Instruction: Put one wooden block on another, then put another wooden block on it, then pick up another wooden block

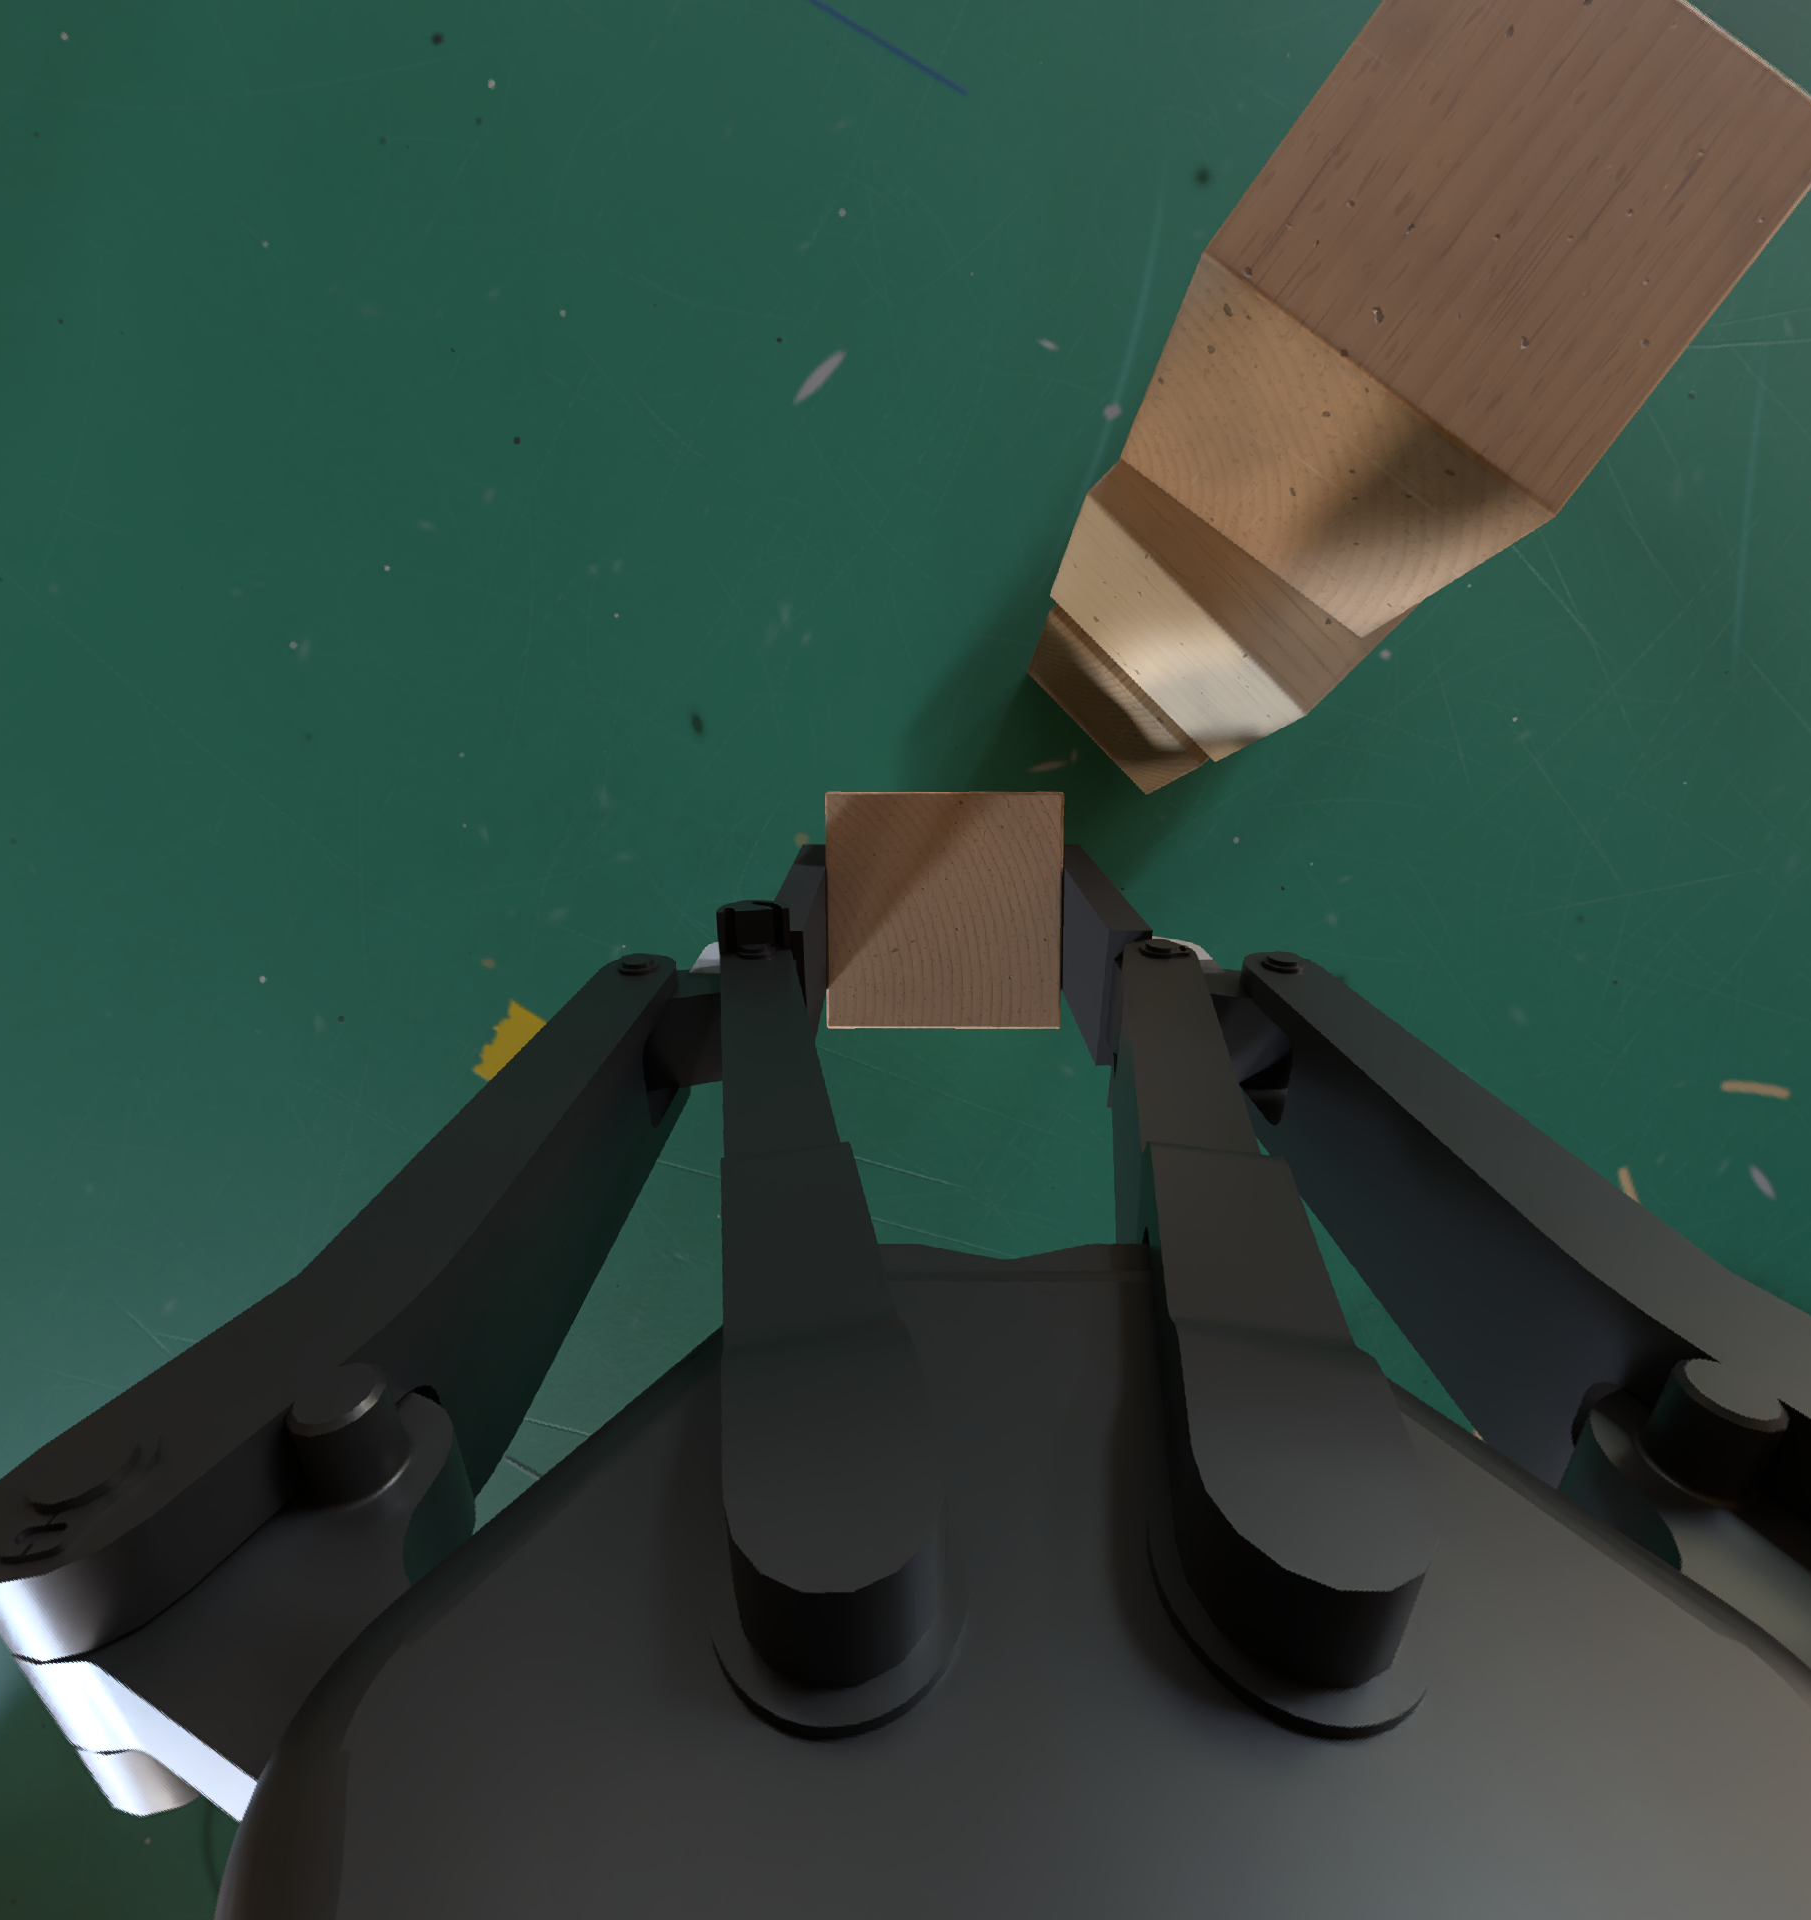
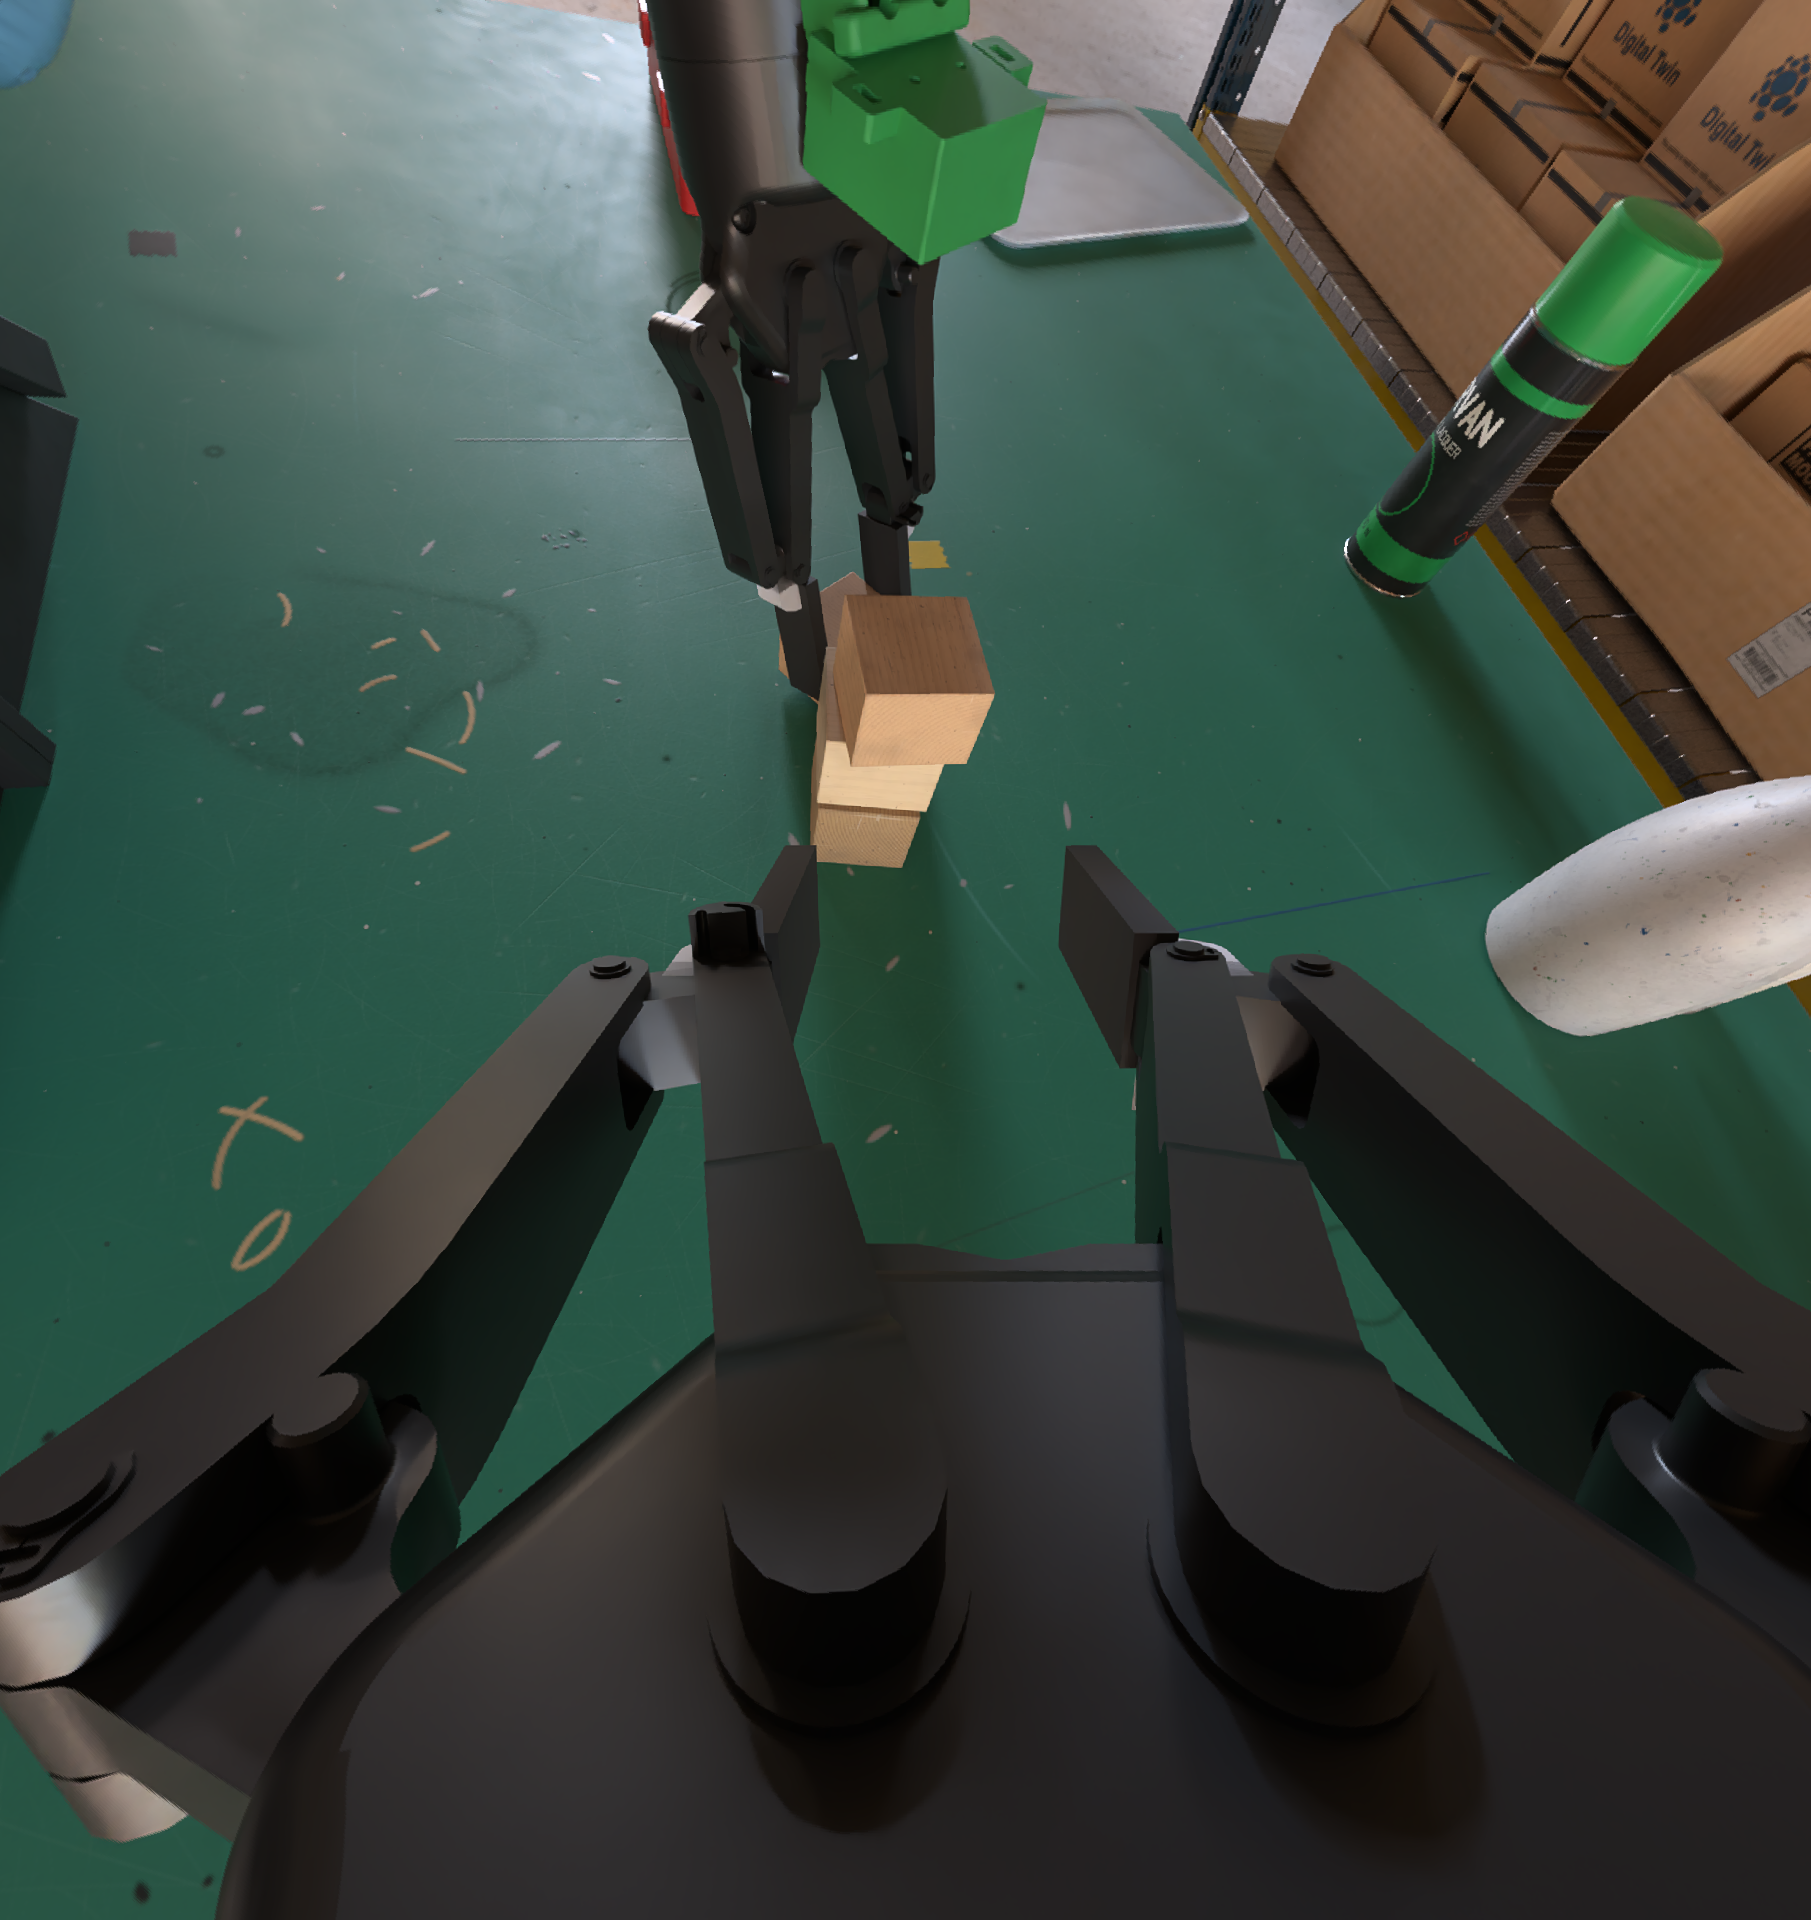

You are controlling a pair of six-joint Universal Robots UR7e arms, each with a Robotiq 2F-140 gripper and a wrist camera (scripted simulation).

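Even, soft light on my green mat (image 1: 361, 520), pics sharp. Shadow crosses the block (image 1: 942, 909) in my left gripper (image 1: 942, 925). Wide-angle stretch at edges; no glare.

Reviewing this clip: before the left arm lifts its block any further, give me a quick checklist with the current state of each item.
1. Left gripper shut on the fourth wooden block, a finger on each side: ok.
2. Stack of three blocks standing on the green mat: ok, though the layers are visibly offset.
3. Held block apart from the stack: ok in the left wrist view.
4. Held block clear of the mat: cannot tell.
5. Right gripper open, empty and short of the stack: ok.
6. Spray can well off to the side: ok.
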